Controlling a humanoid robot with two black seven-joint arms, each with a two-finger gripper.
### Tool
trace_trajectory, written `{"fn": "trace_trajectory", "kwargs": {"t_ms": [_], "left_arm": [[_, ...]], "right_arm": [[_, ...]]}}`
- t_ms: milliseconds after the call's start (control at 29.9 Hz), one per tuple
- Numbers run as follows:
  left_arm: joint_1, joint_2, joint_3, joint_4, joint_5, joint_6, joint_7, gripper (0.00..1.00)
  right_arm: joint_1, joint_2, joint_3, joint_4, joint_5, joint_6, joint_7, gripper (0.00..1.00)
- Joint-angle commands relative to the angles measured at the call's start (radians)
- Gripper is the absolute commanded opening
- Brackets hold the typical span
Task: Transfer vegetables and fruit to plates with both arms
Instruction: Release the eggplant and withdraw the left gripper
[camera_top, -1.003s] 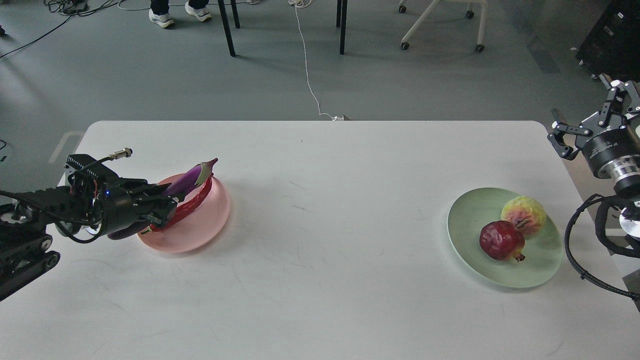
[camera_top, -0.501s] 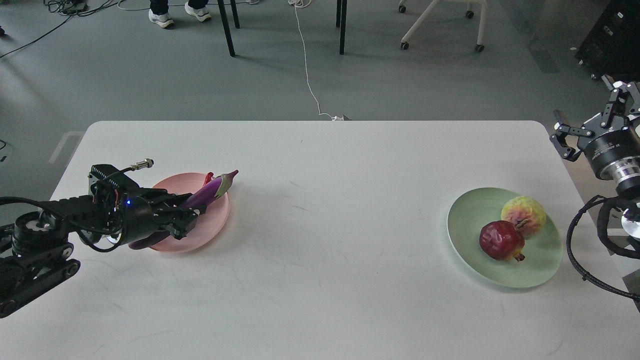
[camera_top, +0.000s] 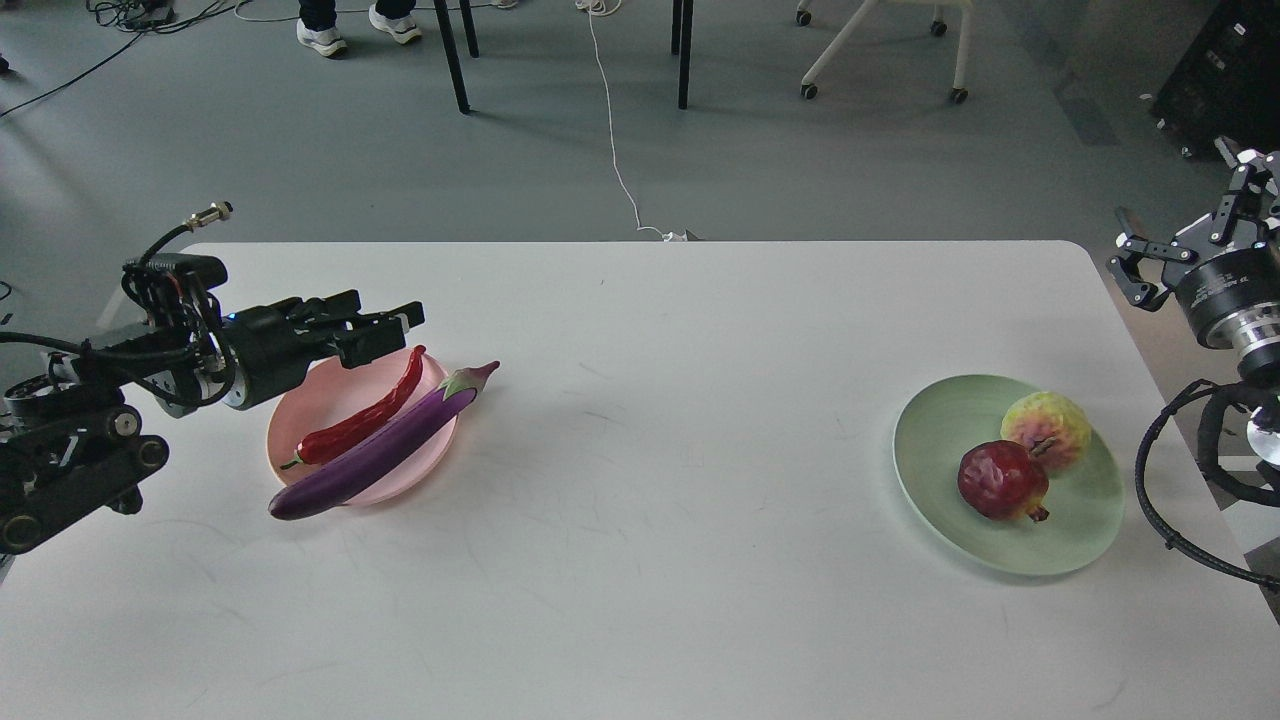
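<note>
The purple eggplant (camera_top: 385, 445) lies slantwise across the pink plate (camera_top: 318, 395), both its ends reaching past the rim. The red chili pepper (camera_top: 362, 420) lies on the plate beside it. My left gripper (camera_top: 385, 318) hovers above the plate's far left rim, open and empty. The pomegranate (camera_top: 1001, 480) and the yellow-green fruit (camera_top: 1048, 430) sit touching on the pale green plate (camera_top: 950, 425) at the right. My right gripper (camera_top: 1185, 220) is open and empty, raised beyond the table's right edge.
The white table (camera_top: 650, 400) spans the view. Behind its far edge are table legs (camera_top: 455, 55), a wheeled chair base (camera_top: 880, 50), a white cable (camera_top: 615, 130) on the floor and a person's shoes (camera_top: 322, 38).
My left gripper let go of the eggplant, which now rests on the pink plate beside the chili. The gripper rose and drew back to the far left. The right arm barely moved.
</note>
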Motion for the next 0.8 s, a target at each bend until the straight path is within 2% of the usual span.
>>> {"fn": "trace_trajectory", "kwargs": {"t_ms": [0, 167, 334, 401, 434, 535, 668, 769], "left_arm": [[-0.044, -0.003, -0.008, 0.041, -0.243, -0.009, -0.001, 0.98], [-0.079, -0.010, -0.019, 0.077, -0.474, -0.004, 0.003, 0.98], [-0.093, -0.087, -0.095, 0.140, -0.794, -0.033, 0.005, 0.98], [-0.092, -0.092, -0.102, 0.147, -0.815, -0.040, 0.003, 0.98], [-0.092, -0.146, -0.172, 0.209, -1.016, -0.079, 0.003, 0.98], [-0.090, -0.206, -0.237, 0.283, -1.210, -0.104, 0.005, 0.98], [-0.090, -0.275, -0.310, 0.378, -1.358, -0.144, 0.006, 0.98], [-0.087, -0.337, -0.368, 0.465, -1.430, -0.228, 0.010, 0.98]], "right_arm": [[0.007, 0.005, 0.029, -0.009, 0.002, 0.000, 0.003, 0.99], [0.001, 0.006, 0.130, -0.028, 0.002, 0.000, 0.003, 0.99], [-0.002, 0.008, 0.140, -0.022, 0.014, 0.000, -0.005, 0.99], [-0.002, 0.008, 0.140, -0.020, 0.015, 0.000, -0.005, 0.99], [-0.003, 0.028, 0.146, -0.020, 0.035, 0.000, -0.008, 0.99], [-0.005, 0.068, 0.160, -0.020, 0.089, 0.000, -0.017, 0.99], [-0.006, 0.098, 0.178, -0.028, 0.136, 0.000, -0.078, 0.99], [-0.008, 0.121, 0.235, -0.034, 0.144, 0.000, -0.141, 0.99]]}}
